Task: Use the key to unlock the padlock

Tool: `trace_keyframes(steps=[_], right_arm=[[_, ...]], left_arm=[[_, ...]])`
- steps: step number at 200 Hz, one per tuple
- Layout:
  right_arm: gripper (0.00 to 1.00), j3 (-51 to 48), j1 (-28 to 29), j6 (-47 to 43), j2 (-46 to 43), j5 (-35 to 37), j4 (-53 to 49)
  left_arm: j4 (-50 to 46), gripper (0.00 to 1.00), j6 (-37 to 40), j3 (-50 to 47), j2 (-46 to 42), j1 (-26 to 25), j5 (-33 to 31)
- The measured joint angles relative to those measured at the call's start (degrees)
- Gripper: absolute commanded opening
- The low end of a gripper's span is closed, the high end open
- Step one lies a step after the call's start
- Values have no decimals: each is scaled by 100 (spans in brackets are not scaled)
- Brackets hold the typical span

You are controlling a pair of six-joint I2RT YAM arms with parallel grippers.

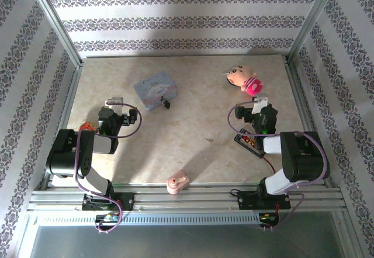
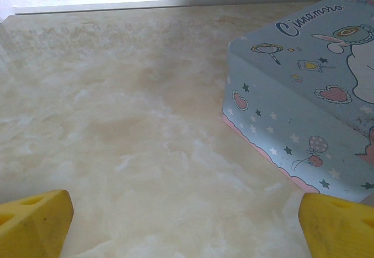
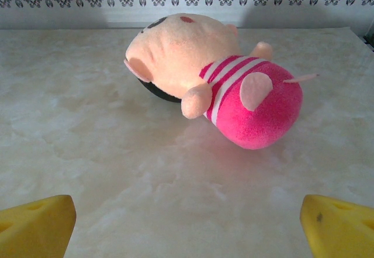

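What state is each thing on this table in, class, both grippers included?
Left gripper: open, empty.
Right gripper: open, empty.
Blue cartoon tin: closed.
Padlock: at the tin's edge, too small to tell whether locked.
Plush doll: lying down.
Pink toy: resting at the table's near edge.

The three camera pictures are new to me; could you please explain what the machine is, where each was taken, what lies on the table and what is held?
Two robot arms stand at a beige marbled table's near edge. The top picture looks down from behind them; the others come from a camera on each wrist, the yellow corners being that arm's fingers. The left fingers face a pale blue cartoon tin; the right fingers face a pink striped plush doll. Beside the tin sits a tiny black padlock; a small pink toy lies near the front edge. Both pairs stand open, holding nothing.
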Motion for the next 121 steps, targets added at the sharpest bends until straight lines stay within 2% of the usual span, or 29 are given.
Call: trace_keyframes(steps=[96,121], right_arm=[[98,0,0,4,0,96,0],[98,-2,0,17,-92,173,-116]], left_arm=[[0,99,-2,-2,-9,0,-2],[-170,99,-20,-90,-404,0,-57]])
